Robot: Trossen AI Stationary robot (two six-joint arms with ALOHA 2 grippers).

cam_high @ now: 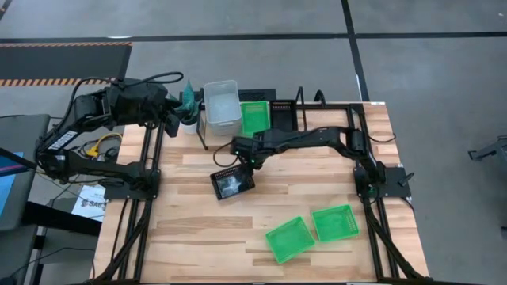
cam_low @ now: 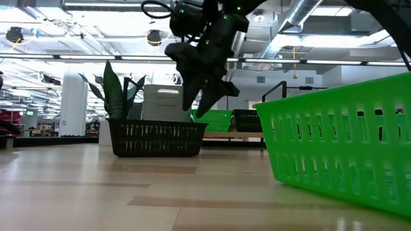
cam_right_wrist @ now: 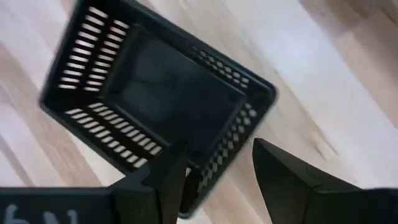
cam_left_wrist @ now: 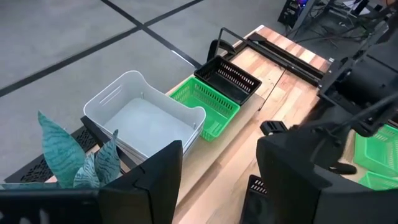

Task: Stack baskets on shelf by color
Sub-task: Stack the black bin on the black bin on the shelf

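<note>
Landmark: the shelf (cam_high: 261, 119) at the table's (cam_high: 198, 237) far edge.

Left of the shelf, beside the teal plant (cam_high: 188, 99), the left gripper (cam_high: 176, 119) waited; jaw state could not be told. The shelf held the grey-white baskets (cam_high: 222, 103), a green basket (cam_high: 254, 117) and a black basket (cam_high: 283, 111), in that order. In front of the shelf a black mesh basket (cam_high: 232, 183) sat alone with bare wood all round. Over its far rim hung the right gripper (cam_right_wrist: 214, 171), fingers half open, gripping nothing. Two green baskets (cam_high: 313, 230) lay well in front, right of centre, near the front edge.
</note>
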